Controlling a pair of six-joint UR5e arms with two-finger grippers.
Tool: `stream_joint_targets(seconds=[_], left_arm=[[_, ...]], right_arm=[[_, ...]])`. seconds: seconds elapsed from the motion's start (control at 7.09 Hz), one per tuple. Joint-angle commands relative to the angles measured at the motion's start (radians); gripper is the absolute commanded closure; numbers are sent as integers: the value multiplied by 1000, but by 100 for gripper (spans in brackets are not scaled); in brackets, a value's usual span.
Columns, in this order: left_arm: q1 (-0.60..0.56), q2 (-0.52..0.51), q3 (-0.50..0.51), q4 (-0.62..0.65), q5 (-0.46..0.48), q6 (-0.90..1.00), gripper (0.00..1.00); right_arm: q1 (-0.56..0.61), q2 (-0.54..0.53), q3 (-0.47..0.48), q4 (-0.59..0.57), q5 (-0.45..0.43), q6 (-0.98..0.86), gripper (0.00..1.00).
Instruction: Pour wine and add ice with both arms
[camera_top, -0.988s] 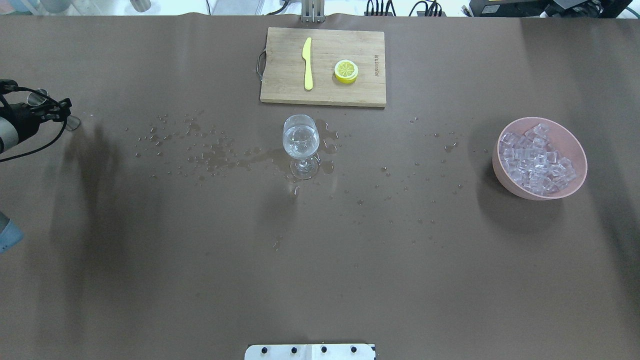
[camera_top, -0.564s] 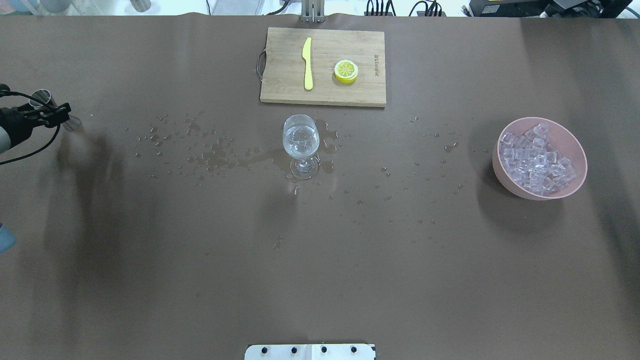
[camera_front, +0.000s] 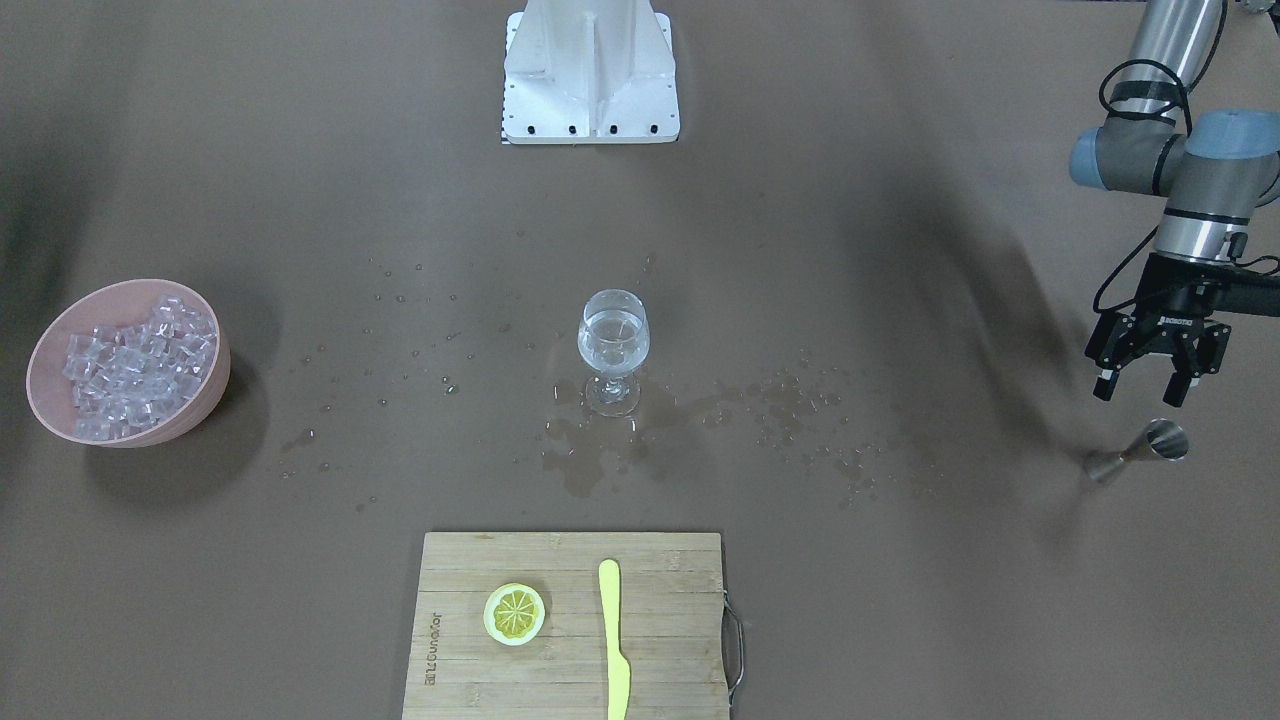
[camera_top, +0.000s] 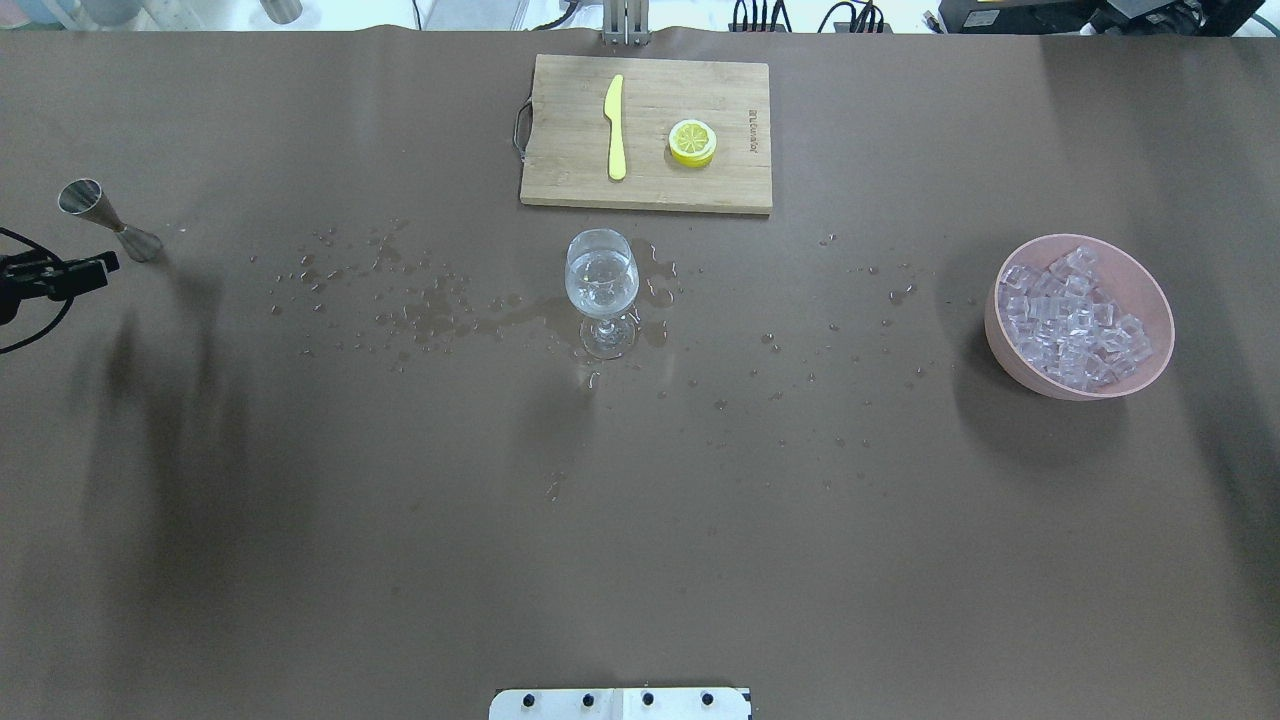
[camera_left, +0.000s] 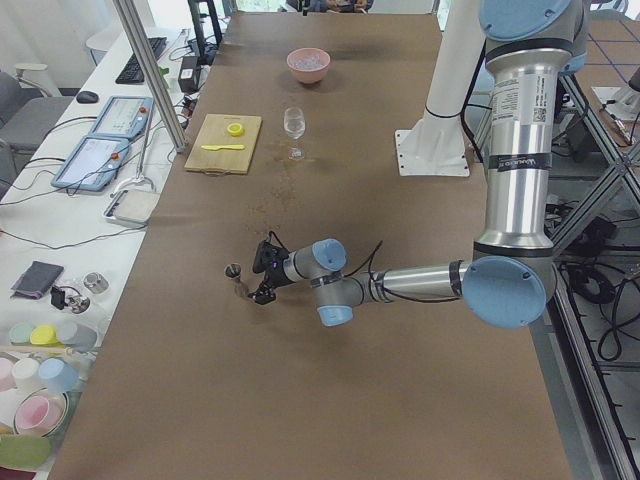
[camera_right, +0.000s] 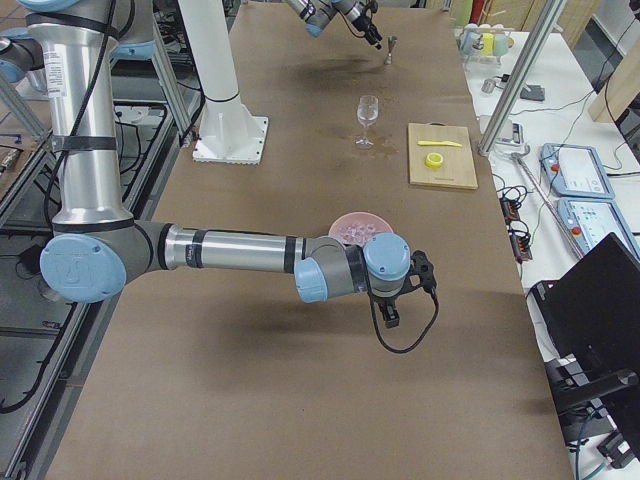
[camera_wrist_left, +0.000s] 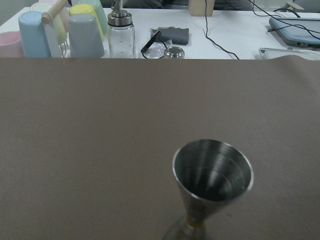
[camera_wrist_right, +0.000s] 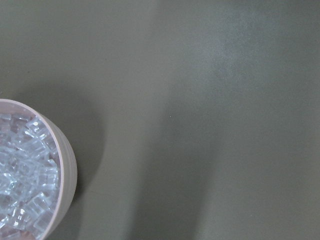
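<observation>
A stemmed glass (camera_top: 601, 285) (camera_front: 613, 345) with clear wine in it stands mid-table. A pink bowl (camera_top: 1150, 300) (camera_front: 40, 400) holds a heap of clear ice cubes (camera_top: 1070, 320) (camera_front: 125, 365) (camera_wrist_right: 20, 185). A steel jigger (camera_top: 105, 218) (camera_front: 1140, 450) (camera_wrist_left: 212, 175) stands upright on the table and looks empty. My left gripper (camera_front: 1140, 388) (camera_top: 60, 272) is open and empty, just short of the jigger on the robot's side. My right gripper (camera_right: 390, 312) hangs beside the bowl, open and empty.
A wooden cutting board (camera_top: 560, 170) (camera_front: 680, 640) carries a yellow knife (camera_top: 615, 125) and a lemon slice (camera_top: 692, 142). Spilled drops and a puddle (camera_top: 430, 305) lie around the glass. The white mounting base (camera_front: 590, 70) is at the robot's edge. Cups and a bottle (camera_wrist_left: 121, 37) stand beyond the table's left end.
My left gripper has let go of the jigger and drawn back toward the robot. The jigger now stands free on the table. Glass and bowl have not moved.
</observation>
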Motion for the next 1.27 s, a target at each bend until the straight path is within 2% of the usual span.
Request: stream_joint_targets(seconds=[0.0,0.14,0.42,0.56,0.71,0.85,1.13], left_arm=[[-224,-6,-59,149,-417,-3,2],[-365,-66,-81,307,-600,9,2],[-435,-68,-80,391,-703,114,2],[-475,-69,-87,499,-765,211,2],[-515,-69,-87,585,-810,312,2],[-523,-69,-87,604,-819,345,2],[-517,-62,-93,607,-801,331,2]], right_arm=[[-28,50,0,0,-6,172,0],[-28,56,2,0,-6,170,0],[-77,87,29,-2,-35,181,0],[-98,87,50,-2,-40,183,0],[-138,86,98,-2,-41,236,0],[-211,66,182,-2,-51,403,0],[-427,5,344,-2,-232,662,0]])
